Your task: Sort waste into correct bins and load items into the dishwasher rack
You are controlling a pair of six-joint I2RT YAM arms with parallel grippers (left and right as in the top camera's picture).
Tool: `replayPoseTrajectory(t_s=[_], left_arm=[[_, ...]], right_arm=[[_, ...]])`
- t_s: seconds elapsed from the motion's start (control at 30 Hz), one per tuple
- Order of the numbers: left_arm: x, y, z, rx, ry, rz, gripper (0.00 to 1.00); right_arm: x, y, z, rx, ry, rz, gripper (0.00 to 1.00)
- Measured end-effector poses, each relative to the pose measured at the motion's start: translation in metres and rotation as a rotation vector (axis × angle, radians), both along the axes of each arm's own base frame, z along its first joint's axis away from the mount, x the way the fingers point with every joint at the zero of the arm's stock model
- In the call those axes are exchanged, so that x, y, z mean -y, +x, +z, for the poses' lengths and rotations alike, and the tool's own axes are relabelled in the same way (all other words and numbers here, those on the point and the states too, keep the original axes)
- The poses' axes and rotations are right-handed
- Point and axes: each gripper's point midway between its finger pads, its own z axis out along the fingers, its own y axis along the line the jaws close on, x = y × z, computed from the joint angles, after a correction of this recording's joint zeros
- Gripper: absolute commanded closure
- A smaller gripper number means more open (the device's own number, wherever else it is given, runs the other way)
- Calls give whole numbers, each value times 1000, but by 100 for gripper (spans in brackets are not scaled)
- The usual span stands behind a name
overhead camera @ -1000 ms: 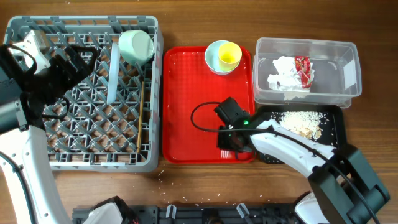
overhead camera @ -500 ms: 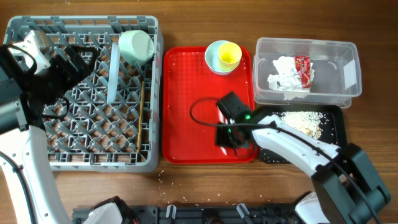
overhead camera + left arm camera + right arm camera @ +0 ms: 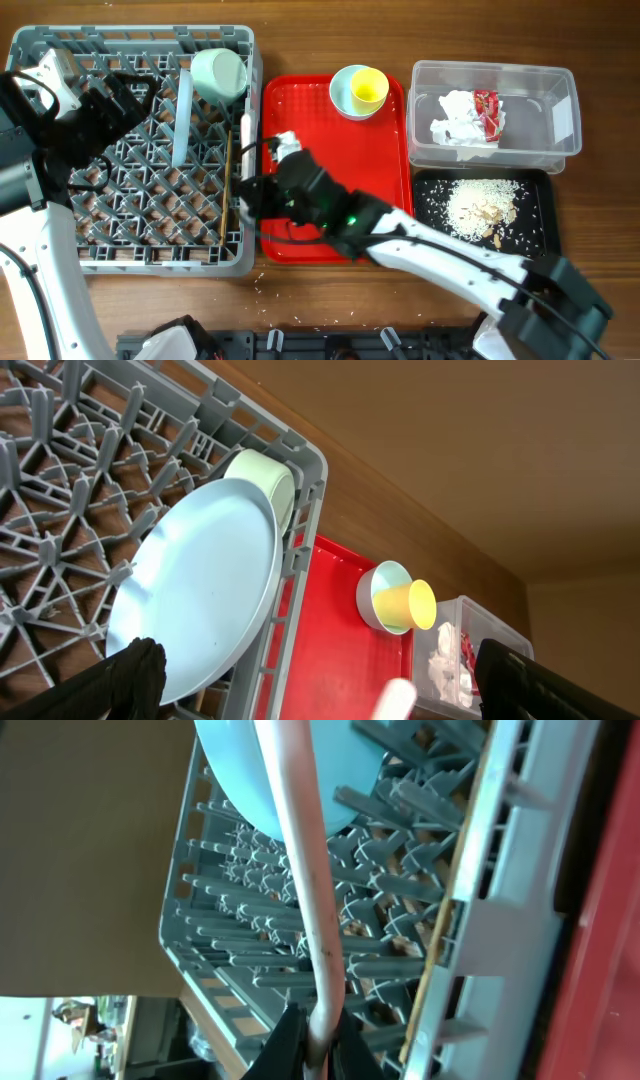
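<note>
One risk: my right fingers (image 3: 297, 1042) clench only the fork (image 3: 300, 870) end; snagging the rack (image 3: 510, 870) rim could twist it loose.

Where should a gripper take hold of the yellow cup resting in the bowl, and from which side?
Probably by its rim, from straight above, one finger inside and one outside. The yellow cup sits in the bowl on the red tray with its mouth open to the overhead view, and the bowl's wall hides its lower sides.
</note>
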Motion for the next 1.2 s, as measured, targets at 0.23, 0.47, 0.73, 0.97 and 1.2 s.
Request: replayPoseTrajectory(t_s=[0.23, 0.47, 0.73, 0.97, 1.2], left_arm=[[0, 0, 0, 0, 0, 0, 0], [0, 0, 0, 0, 0, 0, 0], [0, 0, 0, 0, 0, 0, 0], [0, 0, 0, 0, 0, 0, 0], [0, 0, 0, -1, -1, 0, 0]], right_arm=[[-11, 15, 3, 54, 52, -45, 96], [-28, 14, -15, 66, 66, -27, 89], [-31, 11, -20, 89, 49, -9, 50], [-15, 17, -25, 123, -38, 15, 38], [208, 28, 41, 38, -369, -236, 0]])
